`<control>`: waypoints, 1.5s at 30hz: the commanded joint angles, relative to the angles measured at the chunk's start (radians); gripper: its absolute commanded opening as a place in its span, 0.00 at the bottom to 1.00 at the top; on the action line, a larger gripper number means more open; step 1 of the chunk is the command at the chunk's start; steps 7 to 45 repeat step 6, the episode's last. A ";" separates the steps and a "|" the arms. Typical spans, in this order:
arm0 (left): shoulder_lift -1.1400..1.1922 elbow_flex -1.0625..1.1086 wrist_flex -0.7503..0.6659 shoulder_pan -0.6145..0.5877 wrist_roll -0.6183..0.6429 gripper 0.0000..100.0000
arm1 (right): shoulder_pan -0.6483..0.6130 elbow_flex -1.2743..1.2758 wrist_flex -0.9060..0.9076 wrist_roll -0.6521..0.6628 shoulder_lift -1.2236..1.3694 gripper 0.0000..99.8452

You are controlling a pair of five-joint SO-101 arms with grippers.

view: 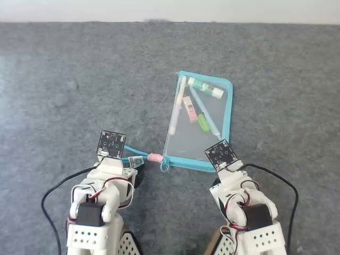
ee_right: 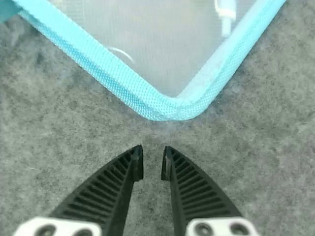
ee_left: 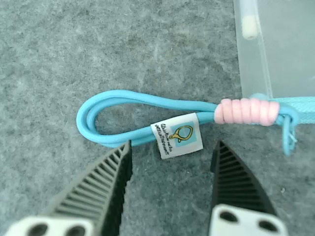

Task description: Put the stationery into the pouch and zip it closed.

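A: Where is the pouch point(view: 229, 122) found, and what is held?

B: It lies flat on the grey surface point(view: 79, 79), with the stationery point(view: 197, 109) seen inside through its clear face; whether the zip is fully drawn cannot be told. Nothing is held; the left gripper point(ee_left: 173, 143) is spread wide, and the right gripper point(ee_right: 152, 147) is nearly closed on empty air just off the pouch's near corner.

A: On which relation is the coming move judged to turn?

B: On the cord loop point(ee_left: 147, 101), tied by a pink binding point(ee_left: 246, 111) at the pouch's near-left corner; it is stretched away from the pouch toward the left arm, which is plainly the nearer. The cord lies just ahead of the left fingertips, its long axis running across the gap between them, with the label point(ee_left: 177, 140) roughly midway; a turn of the wrist may be needed if the cord is to be pinched across its length.
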 commanded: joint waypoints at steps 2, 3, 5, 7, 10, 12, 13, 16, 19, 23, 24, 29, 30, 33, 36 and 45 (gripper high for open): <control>-0.005 -0.008 0.006 -0.005 0.012 0.25 | -0.008 0.023 0.005 -0.012 -0.019 0.08; -0.005 -0.008 0.006 -0.005 0.012 0.25 | -0.008 0.023 0.005 -0.012 -0.019 0.08; -0.005 -0.008 0.006 -0.005 0.012 0.25 | -0.008 0.023 0.005 -0.012 -0.019 0.08; -0.005 -0.008 0.006 -0.005 0.012 0.25 | -0.008 0.023 0.005 -0.012 -0.019 0.08; -0.005 -0.008 0.006 -0.005 0.012 0.25 | -0.008 0.023 0.005 -0.012 -0.019 0.08; -0.005 -0.008 0.006 -0.005 0.012 0.25 | -0.008 0.023 0.005 -0.012 -0.019 0.08; -0.005 -0.008 0.006 -0.005 0.012 0.25 | -0.008 0.023 0.005 -0.012 -0.019 0.08; -0.005 -0.008 0.006 -0.005 0.012 0.25 | -0.008 0.023 0.005 -0.012 -0.019 0.08; -0.005 -0.008 0.006 -0.005 0.012 0.25 | -0.008 0.023 0.005 -0.012 -0.019 0.08; -0.005 -0.008 0.006 -0.005 0.012 0.25 | -0.008 0.023 0.005 -0.012 -0.019 0.08; -0.005 -0.008 0.006 -0.005 0.012 0.25 | -0.008 0.023 0.005 -0.012 -0.019 0.08; -0.005 -0.008 0.006 -0.005 0.012 0.25 | -0.008 0.023 0.005 -0.012 -0.019 0.08; -0.005 -0.008 0.006 -0.005 0.012 0.25 | -0.008 0.023 0.005 -0.012 -0.019 0.08; -0.005 -0.008 0.006 -0.005 0.012 0.25 | -0.008 0.023 0.005 -0.012 -0.019 0.08; -0.005 -0.008 0.006 -0.005 0.012 0.25 | -0.008 0.023 0.005 -0.012 -0.019 0.08; -0.005 -0.008 0.006 -0.005 0.012 0.25 | -0.008 0.023 0.005 -0.012 -0.019 0.08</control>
